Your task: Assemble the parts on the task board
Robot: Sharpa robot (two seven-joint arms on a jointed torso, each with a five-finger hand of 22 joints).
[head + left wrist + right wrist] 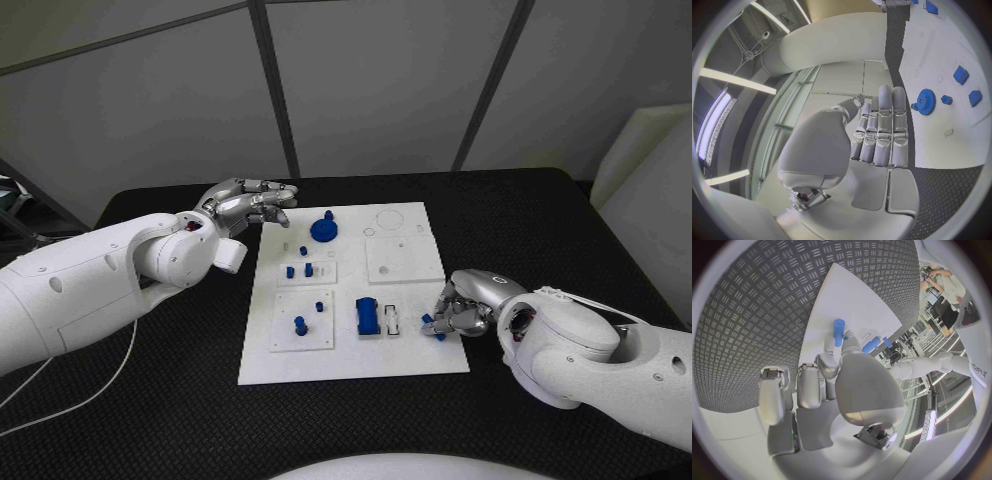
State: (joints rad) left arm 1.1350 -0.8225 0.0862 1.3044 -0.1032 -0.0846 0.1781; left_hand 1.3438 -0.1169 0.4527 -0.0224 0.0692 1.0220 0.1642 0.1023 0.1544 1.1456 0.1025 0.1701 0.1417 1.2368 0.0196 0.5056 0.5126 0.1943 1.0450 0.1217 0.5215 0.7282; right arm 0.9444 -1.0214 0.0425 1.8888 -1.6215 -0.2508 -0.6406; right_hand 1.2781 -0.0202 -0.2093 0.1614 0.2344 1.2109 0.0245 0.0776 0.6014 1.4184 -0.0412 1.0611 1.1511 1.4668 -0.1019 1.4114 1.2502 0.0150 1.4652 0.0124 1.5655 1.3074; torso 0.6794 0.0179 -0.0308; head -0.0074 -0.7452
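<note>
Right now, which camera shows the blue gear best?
The left wrist view: the blue gear is large, its teeth plain, beside the left hand. The head view shows it small on the white board. The right wrist view doesn't clearly show it.

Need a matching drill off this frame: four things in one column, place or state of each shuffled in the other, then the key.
Things:
1. left hand
2. right hand
3. blue gear
4. task board

Places or states:
A. white plate mid-table
B. is closing on a small blue part at the board's right edge
C. on the board's far end
D. holds nothing, at the board's far left corner

Pairs: 1-D, 2-B, 3-C, 4-A
</note>
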